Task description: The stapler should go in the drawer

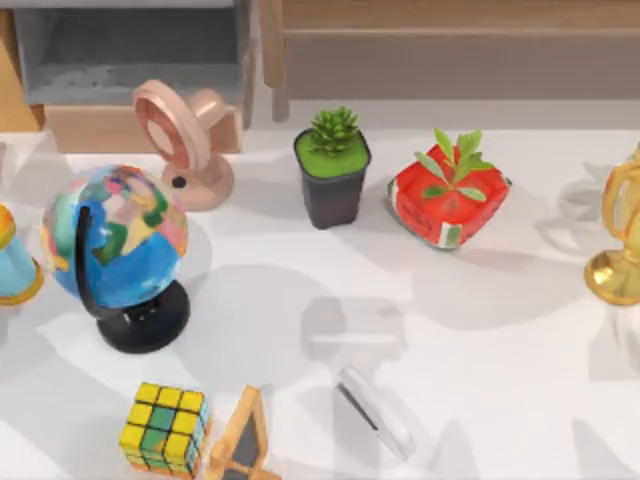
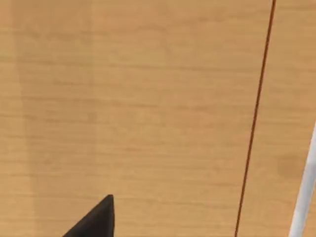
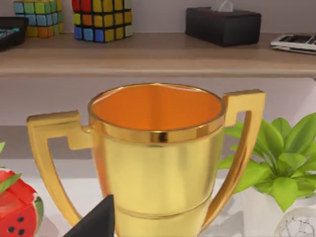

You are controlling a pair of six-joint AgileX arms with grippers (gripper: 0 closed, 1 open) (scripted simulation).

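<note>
Slim pale-grey stapler (image 1: 375, 413) lies diagonal at bench front, centre; open grey-walled drawer (image 1: 130, 60) far back-left. Neither arm clearly nearer. Left and right tool opening: cannot tell.

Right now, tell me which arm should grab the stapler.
Probably right: the stapler lies slightly right of centre, and the right gripper faces the trophy on that side. The left gripper faces plain wood.

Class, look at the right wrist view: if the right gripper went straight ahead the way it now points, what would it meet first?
Most likely the gold trophy cup, which stands directly ahead and close. The wooden shelf with its puzzle cubes lies farther behind it, though exact depth is hard to judge.
</note>
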